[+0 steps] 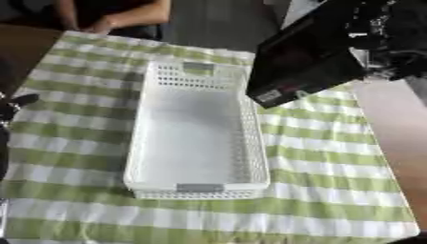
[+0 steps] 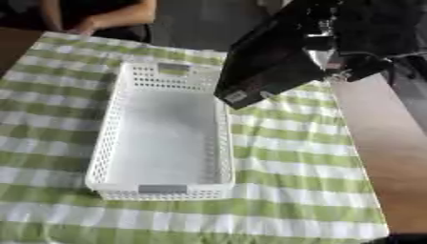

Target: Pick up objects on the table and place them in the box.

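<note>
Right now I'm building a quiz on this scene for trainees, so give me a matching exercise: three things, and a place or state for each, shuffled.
Things:
1. white basket
2. black box
3. checked cloth

Places or states:
A. held up off the table by the right hand, tilted, near the basket's right far corner
B. spread flat over the table, green and white
C. standing on the cloth, nothing inside

Pairs: 1-C, 2-A, 3-B

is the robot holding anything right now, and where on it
Yes: the right hand holds a black box by its upper far end, tilted above the white basket.
</note>
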Controlling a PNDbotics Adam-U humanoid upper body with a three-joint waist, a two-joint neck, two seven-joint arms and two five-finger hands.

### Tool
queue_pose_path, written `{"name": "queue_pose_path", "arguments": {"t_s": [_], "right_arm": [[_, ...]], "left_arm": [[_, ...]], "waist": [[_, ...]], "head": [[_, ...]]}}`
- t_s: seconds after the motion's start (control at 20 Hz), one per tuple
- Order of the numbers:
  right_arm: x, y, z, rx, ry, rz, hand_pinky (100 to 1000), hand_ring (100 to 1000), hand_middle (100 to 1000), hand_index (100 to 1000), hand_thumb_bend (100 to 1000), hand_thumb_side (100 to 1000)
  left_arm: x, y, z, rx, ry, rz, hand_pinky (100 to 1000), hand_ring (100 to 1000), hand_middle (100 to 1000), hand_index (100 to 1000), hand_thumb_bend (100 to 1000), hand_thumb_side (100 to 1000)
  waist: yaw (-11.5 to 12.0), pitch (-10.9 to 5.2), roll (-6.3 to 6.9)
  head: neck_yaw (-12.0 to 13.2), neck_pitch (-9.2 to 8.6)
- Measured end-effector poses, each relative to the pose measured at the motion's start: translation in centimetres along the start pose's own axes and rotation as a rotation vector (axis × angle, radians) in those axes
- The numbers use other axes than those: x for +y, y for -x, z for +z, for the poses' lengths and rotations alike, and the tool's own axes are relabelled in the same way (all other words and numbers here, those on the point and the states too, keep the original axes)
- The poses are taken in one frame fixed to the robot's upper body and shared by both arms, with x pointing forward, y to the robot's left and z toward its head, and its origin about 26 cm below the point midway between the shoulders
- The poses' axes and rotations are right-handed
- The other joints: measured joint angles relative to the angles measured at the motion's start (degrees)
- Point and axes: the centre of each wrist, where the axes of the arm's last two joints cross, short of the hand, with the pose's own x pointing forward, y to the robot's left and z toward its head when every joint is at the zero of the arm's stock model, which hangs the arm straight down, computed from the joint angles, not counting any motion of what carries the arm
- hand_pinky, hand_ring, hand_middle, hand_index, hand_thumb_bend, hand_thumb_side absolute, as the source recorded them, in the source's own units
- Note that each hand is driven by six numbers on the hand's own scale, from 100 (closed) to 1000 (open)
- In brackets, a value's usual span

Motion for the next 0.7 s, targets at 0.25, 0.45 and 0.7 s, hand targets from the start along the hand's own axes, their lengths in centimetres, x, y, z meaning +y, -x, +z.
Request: {"name": "queue_pose_path", "arguments": {"t_s": [0.25, 0.45, 0.7], "right_arm": [[-1.3, 0.5, -1.7, -0.016, 0.07, 0.011, 707, 768, 685, 509, 100, 382], [-1.9, 0.6, -3.6, -0.042, 0.125, -0.001, 704, 765, 682, 509, 100, 385], [-2.7, 0.6, -6.2, -0.08, 0.196, -0.021, 699, 760, 678, 510, 100, 385]], "left_arm": [[0.0, 0.0, 0.0, 0.0, 0.0, 0.0, 777, 1000, 1000, 889, 176, 1000], [0.0, 0.0, 0.0, 0.001, 0.0, 0.003, 777, 1000, 1000, 889, 176, 1000], [0.0, 0.1, 0.0, 0.008, 0.004, 0.004, 777, 1000, 1000, 889, 176, 1000]], "waist": [[0.17, -0.1, 0.02], [0.31, -0.12, 0.06], [0.59, -0.16, 0.17]], "head": [[-0.12, -0.03], [-0.45, -0.03], [-0.61, -0.03]]}}
